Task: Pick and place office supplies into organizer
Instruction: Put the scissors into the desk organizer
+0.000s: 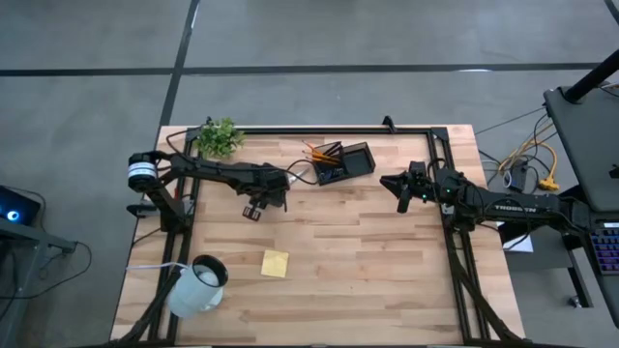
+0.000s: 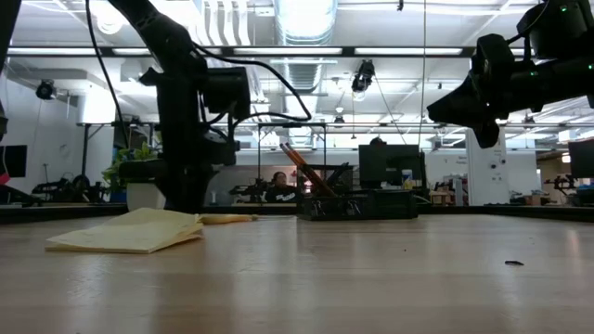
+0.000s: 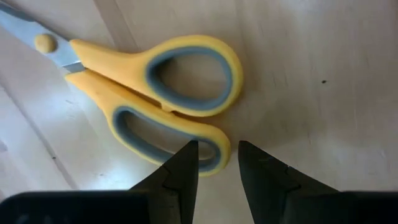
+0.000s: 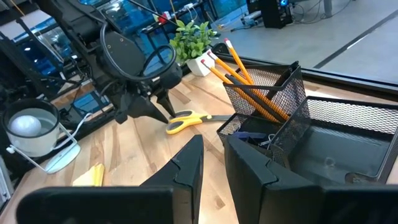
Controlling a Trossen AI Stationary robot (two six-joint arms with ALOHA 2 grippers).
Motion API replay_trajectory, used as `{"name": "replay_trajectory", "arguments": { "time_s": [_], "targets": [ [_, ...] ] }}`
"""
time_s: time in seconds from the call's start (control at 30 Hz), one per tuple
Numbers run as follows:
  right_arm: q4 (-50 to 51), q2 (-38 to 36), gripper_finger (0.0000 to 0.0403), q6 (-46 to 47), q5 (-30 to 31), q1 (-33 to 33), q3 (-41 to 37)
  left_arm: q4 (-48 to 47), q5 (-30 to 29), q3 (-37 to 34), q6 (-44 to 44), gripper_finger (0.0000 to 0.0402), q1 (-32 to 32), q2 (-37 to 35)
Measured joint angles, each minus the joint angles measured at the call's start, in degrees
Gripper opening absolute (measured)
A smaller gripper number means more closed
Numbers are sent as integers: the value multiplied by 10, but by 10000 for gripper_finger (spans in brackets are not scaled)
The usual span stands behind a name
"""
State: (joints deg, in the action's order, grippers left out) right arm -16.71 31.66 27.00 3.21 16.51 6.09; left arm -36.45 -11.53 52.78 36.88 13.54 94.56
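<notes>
The wooden table [image 1: 387, 280] filled the middle of the high view, its lower half mostly bare. The left arm reached in from the left edge, the right arm from the right edge, both in the upper half of that frame.

The black mesh organizer [image 1: 345, 162] stood at upper centre of the high view, with orange pencils [image 1: 321, 151] slanting out of its left compartment. The white lamp [image 1: 196, 286] sat at lower left and the green plant [image 1: 220, 137] at upper left; neither belonged to the job.

The left gripper [image 1: 274, 193] hung left of centre over the yellow-handled scissors [image 3: 152, 96], which lay flat on the wood just left of the organizer. In the left wrist view its fingers [image 3: 180, 177] stood a narrow gap apart and empty, the lower handle loop sitting just beyond their tips. The right gripper [image 1: 402, 188] waited right of centre, raised off the table, its fingers close together with nothing between them.

The sticky-note pad [image 1: 275, 263] lay alone at lower centre.

The step in hand looked like the scissors pick-up. To do it well, the left fingers probably needed to straddle the loop's rim or the neck where both handles meet, then descend squarely so one tip did not land on the plastic and skid it. A flat, smooth tool could pivot when lifted, so a grip close to the handle junction seemed safest.
</notes>
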Motion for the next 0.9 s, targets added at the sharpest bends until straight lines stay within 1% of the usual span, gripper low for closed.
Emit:
{"name": "replay_trajectory", "arguments": {
  "time_s": [0.13, 0.33, 0.53, 0.63, 0.83, 0.9],
  "targets": [
    [0, 0, 57, 0, 0, 0, 0, 5, 19, -4, -3, 98, 2, 5],
    [-1, 0, 57, 0, 0, 0, 0, 12, 23, -5, -16, 98, 4, 11],
    [-1, 0, 57, 0, 0, 0, 0, 16, 43, -6, -16, 93, 12, 38],
    [-2, 0, 57, 0, 0, 0, 0, 18, 48, -6, -16, 76, 12, 54],
    [-2, 0, 57, 0, 0, 0, 0, 22, 51, -5, -20, 19, 11, 70],
    [-2, 0, 57, 0, 0, 0, 0, 24, 51, -4, -20, 11, 11, 70]
  ]
}}
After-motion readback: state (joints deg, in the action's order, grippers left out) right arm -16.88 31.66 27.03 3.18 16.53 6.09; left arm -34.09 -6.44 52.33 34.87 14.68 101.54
